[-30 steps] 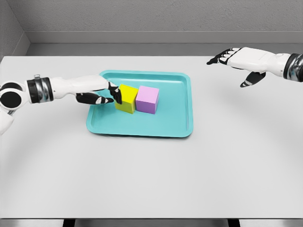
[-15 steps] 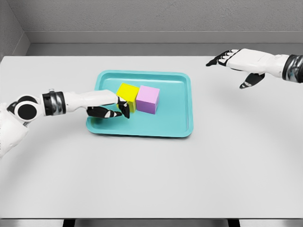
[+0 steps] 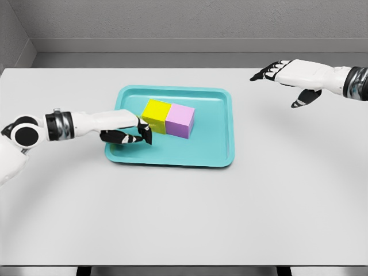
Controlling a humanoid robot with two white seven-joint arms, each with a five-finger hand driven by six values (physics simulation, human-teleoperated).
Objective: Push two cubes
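Note:
A yellow cube point(image 3: 156, 115) and a pink cube point(image 3: 180, 121) stand side by side, touching, in the middle of a teal tray point(image 3: 213, 152). My left hand point(image 3: 129, 133) reaches over the tray's left part, its fingers curled, the fingertips point(image 3: 145, 134) at the yellow cube's lower left corner. It holds nothing. My right hand point(image 3: 282, 75) hovers above the table at the far right, fingers spread, well away from the tray.
The tray lies on a light grey table point(image 3: 184, 218). A grey wall point(image 3: 184, 23) runs behind the table's far edge.
The left hand dropped toward the tray's front left and eased back a little. The yellow cube now sits flush against the pink one. The right hand stayed put.

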